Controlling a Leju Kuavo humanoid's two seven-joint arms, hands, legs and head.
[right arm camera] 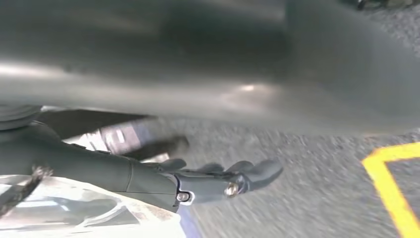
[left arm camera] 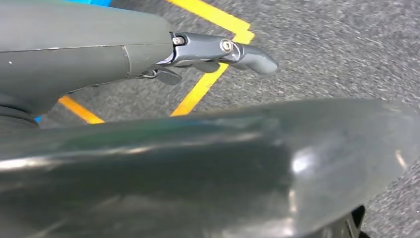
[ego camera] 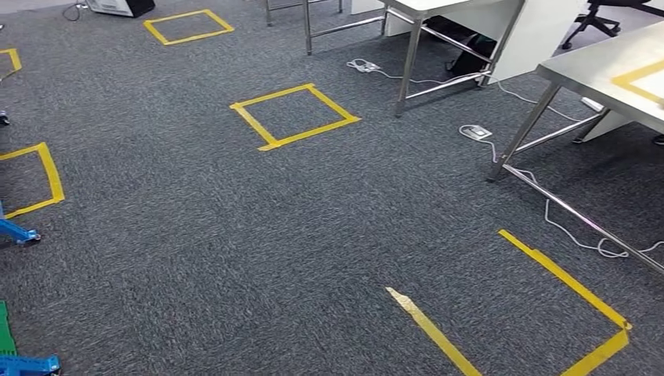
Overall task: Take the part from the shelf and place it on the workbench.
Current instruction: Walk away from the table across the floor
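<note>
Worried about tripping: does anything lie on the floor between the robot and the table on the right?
Yes: a white cable loops over the carpet before the table, and a floor socket lies by its leg.

— What colours am I seeing on the floor?
— I see dark grey speckled carpet (ego camera: 196,235) with yellow tape squares (ego camera: 294,116). White cables (ego camera: 575,235) trail across it.
— And the tables?
— The table (ego camera: 603,66) is pale grey with a yellow stripe, on silver legs. Blue and green bits (ego camera: 16,360) sit at my left edge.
</note>
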